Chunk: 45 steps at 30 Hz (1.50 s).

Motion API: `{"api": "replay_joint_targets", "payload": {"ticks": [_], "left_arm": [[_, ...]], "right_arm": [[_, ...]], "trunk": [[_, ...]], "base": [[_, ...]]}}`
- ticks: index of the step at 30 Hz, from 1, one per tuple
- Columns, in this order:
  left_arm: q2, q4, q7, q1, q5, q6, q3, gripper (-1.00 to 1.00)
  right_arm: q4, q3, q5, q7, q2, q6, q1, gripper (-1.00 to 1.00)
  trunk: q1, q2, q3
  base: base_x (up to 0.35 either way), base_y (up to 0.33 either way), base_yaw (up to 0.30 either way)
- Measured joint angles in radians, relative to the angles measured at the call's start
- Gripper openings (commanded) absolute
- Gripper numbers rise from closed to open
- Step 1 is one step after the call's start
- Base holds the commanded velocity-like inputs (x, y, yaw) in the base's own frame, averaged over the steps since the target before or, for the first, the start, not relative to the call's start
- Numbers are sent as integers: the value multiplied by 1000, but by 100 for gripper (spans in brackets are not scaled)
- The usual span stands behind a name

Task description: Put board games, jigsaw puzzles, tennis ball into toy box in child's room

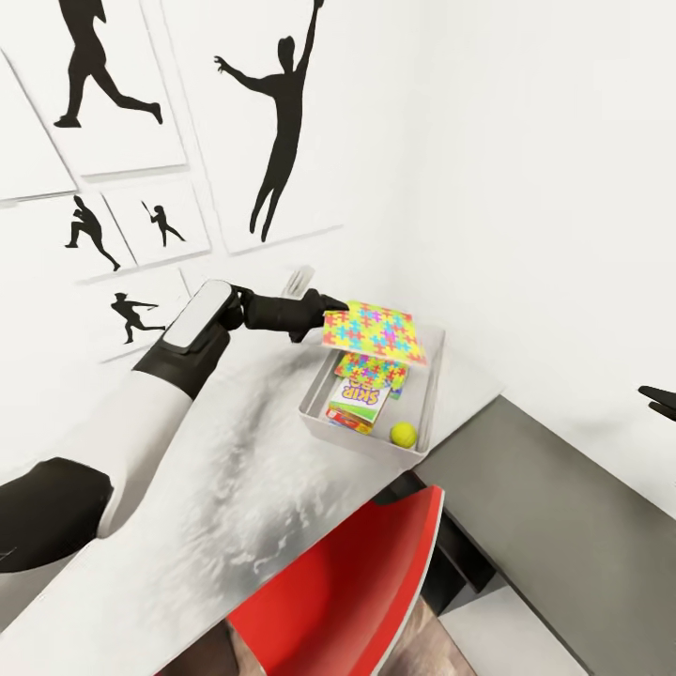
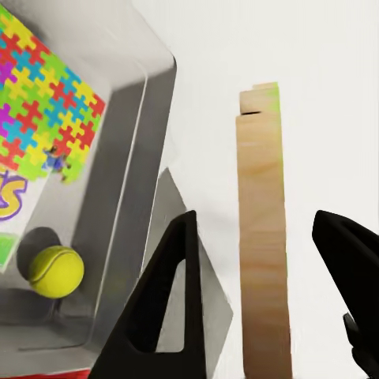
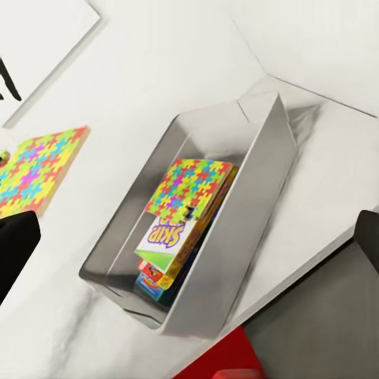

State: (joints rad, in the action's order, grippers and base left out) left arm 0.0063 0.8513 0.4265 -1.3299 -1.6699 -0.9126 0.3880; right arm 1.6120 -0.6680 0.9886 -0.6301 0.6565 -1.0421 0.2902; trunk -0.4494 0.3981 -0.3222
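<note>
Above the light grey toy box, a jigsaw puzzle hangs in the air at my left gripper. In the left wrist view I see this puzzle edge-on between the black fingers, and the left gripper is closed on it. In the box lie a second jigsaw puzzle, the green-yellow Skip-Bo board game on another printed box, and the tennis ball. My right gripper is open, far right of the box.
The toy box sits on the marbled table near the white wall. The dark grey table section runs off to the right. A red chair stands close at the table's front edge. Black silhouette posters hang on the wall behind.
</note>
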Motion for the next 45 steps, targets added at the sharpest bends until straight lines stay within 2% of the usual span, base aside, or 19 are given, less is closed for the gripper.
{"api": "replay_joint_targets", "payload": {"ticks": [2, 3, 9, 13, 22, 28, 34, 45], "left_arm": [[29, 2, -1, 0, -1, -1, -1, -100], [68, 5, -3, 0, -8, -1, -3, -100], [132, 4, -7, 1, -17, -16, -11, -100], [146, 5, -6, 1, -12, -36, -9, -100], [151, 9, -5, 0, -6, -46, -5, -100], [154, 9, -5, -1, -6, -49, -7, -100], [155, 10, -5, -1, -5, -100, -9, -100], [194, 3, -5, 2, -3, -128, -11, -100]], "right_arm": [[1, 0, -1, -1, -1, 0, 0, 100], [1, 0, 0, -1, -1, 0, 0, 100], [2, 0, 0, -1, -1, 0, 0, 100], [2, 0, 0, -1, -1, 0, 0, 100], [2, 0, 0, -2, -1, 0, 0, 100], [2, 0, 1, -2, 0, 0, -1, 100], [2, 1, 1, -2, 0, 0, 0, 100], [2, 2, 0, -4, 0, 0, 0, 100]], "trunk": [[0, 0, 0], [0, 0, 0], [0, 0, 0], [0, 0, 0], [0, 0, 0], [0, 0, 0], [0, 0, 1], [0, 0, 2]], "base": [[0, 0, -5], [0, 0, -3], [0, 0, -1], [0, 0, 0], [0, 0, -8], [0, 0, -214], [0, 0, -161], [0, 0, -25]]}}
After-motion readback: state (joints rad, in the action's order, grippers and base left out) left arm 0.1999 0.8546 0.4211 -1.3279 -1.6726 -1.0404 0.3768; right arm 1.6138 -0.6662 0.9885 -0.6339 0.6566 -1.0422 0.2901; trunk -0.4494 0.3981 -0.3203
